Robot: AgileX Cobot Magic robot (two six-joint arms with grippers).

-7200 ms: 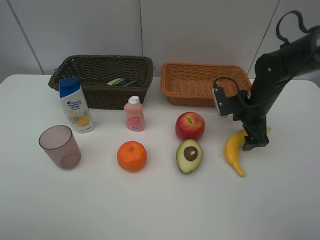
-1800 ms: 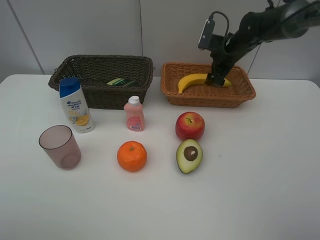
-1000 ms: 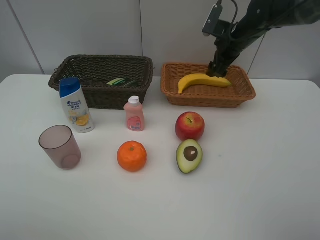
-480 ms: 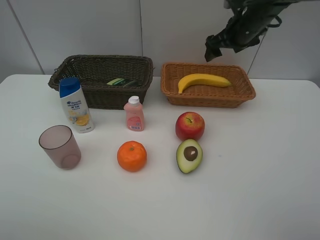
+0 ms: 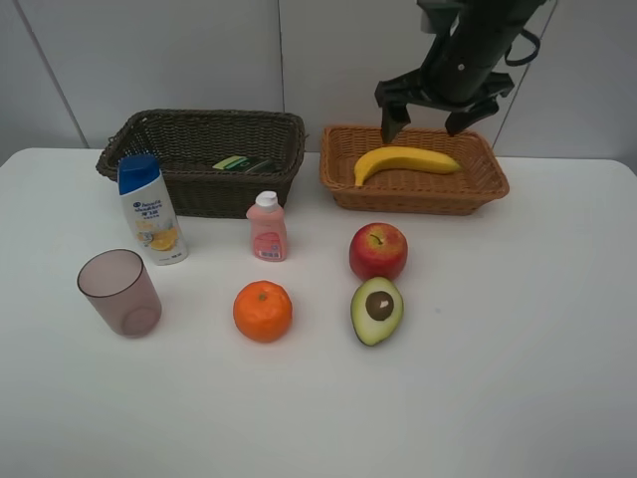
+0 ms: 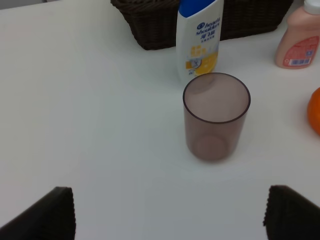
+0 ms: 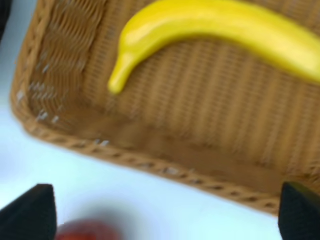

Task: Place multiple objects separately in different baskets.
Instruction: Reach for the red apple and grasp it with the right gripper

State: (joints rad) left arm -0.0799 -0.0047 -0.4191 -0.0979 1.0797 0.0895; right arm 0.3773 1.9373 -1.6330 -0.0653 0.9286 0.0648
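The yellow banana (image 5: 403, 160) (image 7: 225, 25) lies in the light tan basket (image 5: 418, 204) (image 7: 150, 150). My right gripper (image 5: 425, 118) (image 7: 165, 220) hangs open above that basket's back edge, holding nothing. On the table stand the red apple (image 5: 378, 251), orange (image 5: 263, 311), halved avocado (image 5: 377, 310), pink bottle (image 5: 267, 227), shampoo bottle (image 5: 149, 209) and mauve cup (image 5: 119, 292). A dark green bottle (image 5: 242, 162) lies in the dark brown basket (image 5: 199, 189). My left gripper (image 6: 172, 220) is open, short of the cup (image 6: 216, 115), and is not seen in the high view.
In the left wrist view the shampoo bottle (image 6: 200, 40) stands just behind the cup, with the pink bottle (image 6: 297, 42) and orange (image 6: 315, 110) off to one side. A wall rises right behind both baskets. The apple (image 7: 87, 232) shows blurred below the tan basket's rim.
My right gripper has risen off the banana and turned, its fingers now spread wide above the tan basket. The banana has moved from the table into that basket. Nothing else has moved.
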